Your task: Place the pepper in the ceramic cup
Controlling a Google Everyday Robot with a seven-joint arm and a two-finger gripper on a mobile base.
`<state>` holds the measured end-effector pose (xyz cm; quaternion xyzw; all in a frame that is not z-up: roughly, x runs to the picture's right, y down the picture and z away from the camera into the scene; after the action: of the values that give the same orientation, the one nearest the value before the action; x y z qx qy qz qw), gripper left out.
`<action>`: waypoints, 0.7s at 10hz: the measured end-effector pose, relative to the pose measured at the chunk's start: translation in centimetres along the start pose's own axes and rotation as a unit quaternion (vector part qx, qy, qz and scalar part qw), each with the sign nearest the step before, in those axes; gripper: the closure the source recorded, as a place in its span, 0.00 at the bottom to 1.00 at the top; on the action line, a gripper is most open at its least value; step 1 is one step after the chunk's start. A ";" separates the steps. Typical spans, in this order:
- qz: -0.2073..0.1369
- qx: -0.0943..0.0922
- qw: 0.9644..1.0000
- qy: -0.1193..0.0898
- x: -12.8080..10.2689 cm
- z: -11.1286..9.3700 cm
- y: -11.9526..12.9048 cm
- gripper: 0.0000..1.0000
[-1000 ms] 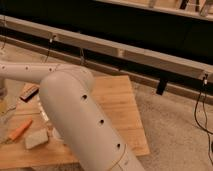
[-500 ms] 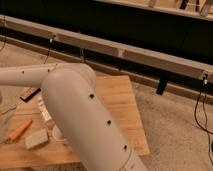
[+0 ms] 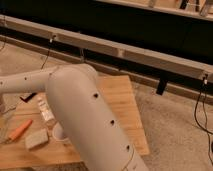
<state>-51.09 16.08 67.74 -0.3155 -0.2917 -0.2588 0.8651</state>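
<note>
Pepper (image 3: 20,130) lies at left of wooden table (image 3: 120,100), beside sponge (image 3: 36,139); ceramic cup (image 3: 59,133) sits just right, half hidden by my arm. My gripper (image 3: 2,107) is at frame's left edge; spread or pinched, can't tell. Pepper prob. light, firm, slick: grip mid-body, across width.

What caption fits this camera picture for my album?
Robot arm reaches across the table beside pepper, sponge and cup; its pincer is out of view.
</note>
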 end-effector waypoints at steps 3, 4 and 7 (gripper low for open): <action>0.001 -0.010 1.000 0.003 0.1 1.8 1.0 0.35; 0.002 -0.015 1.000 0.003 0.3 2.3 1.6 0.35; 0.014 -0.027 1.000 0.000 0.8 3.4 3.0 0.35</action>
<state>-49.83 20.25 69.23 -0.3425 -0.2799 -0.2548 0.8599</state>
